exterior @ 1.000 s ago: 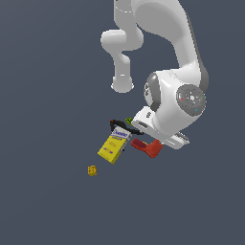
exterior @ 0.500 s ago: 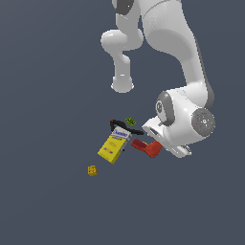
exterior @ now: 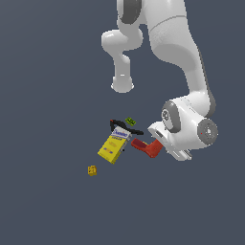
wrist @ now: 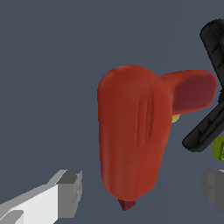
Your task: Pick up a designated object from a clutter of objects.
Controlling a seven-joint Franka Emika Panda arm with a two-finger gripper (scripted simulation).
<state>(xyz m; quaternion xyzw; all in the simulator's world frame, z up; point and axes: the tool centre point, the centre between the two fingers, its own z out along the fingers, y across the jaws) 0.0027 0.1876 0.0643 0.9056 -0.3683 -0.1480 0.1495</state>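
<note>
The red L-shaped object (exterior: 146,146) lies on the floor beside the yellow box (exterior: 111,147), on the exterior view's right of it. In the wrist view its thick rounded body (wrist: 131,135) fills the middle, with the narrower arm pointing off to one side. My gripper (wrist: 142,191) is open, low over the body's end, with one finger (wrist: 70,192) on each side and apart from it. In the exterior view my hand (exterior: 174,141) hides the fingers. The clutter also holds a thin black curved piece (exterior: 125,127), a tiny green piece (exterior: 130,121) and a small yellow cube (exterior: 92,170).
The black curved piece (wrist: 205,131) lies close to the red object's arm, with the green piece (wrist: 218,148) next to it. The arm's base (exterior: 122,85) stands behind the clutter. The floor is plain dark grey.
The arm has bent down and the hand has dropped lower, toward the red object. The objects on the floor have not moved.
</note>
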